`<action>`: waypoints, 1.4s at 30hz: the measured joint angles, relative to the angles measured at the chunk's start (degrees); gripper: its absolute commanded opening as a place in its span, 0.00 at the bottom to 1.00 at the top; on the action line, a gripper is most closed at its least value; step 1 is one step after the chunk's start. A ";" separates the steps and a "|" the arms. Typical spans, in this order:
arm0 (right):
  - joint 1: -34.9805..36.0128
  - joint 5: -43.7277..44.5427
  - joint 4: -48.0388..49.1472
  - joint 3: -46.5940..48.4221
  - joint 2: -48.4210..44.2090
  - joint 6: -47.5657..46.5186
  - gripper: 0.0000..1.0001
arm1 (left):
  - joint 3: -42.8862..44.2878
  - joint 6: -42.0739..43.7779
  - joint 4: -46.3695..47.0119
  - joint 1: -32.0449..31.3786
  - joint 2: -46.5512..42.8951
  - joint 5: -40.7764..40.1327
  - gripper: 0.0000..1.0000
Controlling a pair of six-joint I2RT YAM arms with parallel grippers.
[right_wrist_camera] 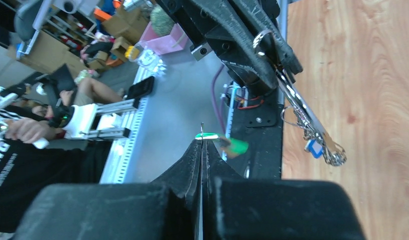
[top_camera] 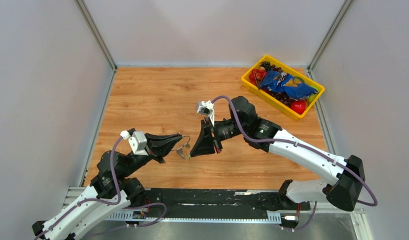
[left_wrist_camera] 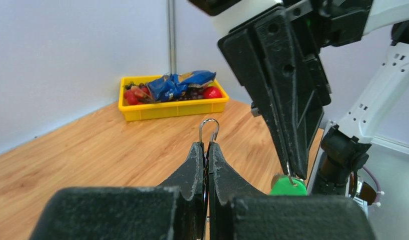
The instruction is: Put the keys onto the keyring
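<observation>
My left gripper (top_camera: 179, 136) (left_wrist_camera: 208, 145) is shut on the keyring (left_wrist_camera: 209, 126), whose wire loop pokes out past the fingertips. In the right wrist view the keyring (right_wrist_camera: 263, 36) carries a chain and a blue-tagged key (right_wrist_camera: 314, 147) hanging over the wood. In the top view this dangling cluster (top_camera: 181, 152) hangs between the two grippers. My right gripper (top_camera: 192, 155) (right_wrist_camera: 202, 142) is shut on the green-tagged key (right_wrist_camera: 237, 146) (left_wrist_camera: 288, 187), just right of the keyring and lower than it. I cannot make out a plain dark key.
A yellow tray (top_camera: 248, 83) (left_wrist_camera: 142, 112) of fruit and blue snack bags stands at the table's back right corner. White walls close in three sides. The arms' bases and a black rail (top_camera: 212, 200) run along the near edge.
</observation>
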 measured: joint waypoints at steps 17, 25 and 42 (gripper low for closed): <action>1.75 -3.30 14.78 0.15 2.25 17.35 0.00 | -0.74 0.20 3.67 0.00 -1.57 8.87 0.00; 1.75 -1.92 15.41 0.33 2.62 19.80 0.00 | -0.98 0.20 4.63 0.00 -2.56 11.15 0.00; 1.81 0.31 15.82 0.96 3.30 22.36 0.00 | -1.86 0.17 6.75 0.00 -4.09 14.38 0.01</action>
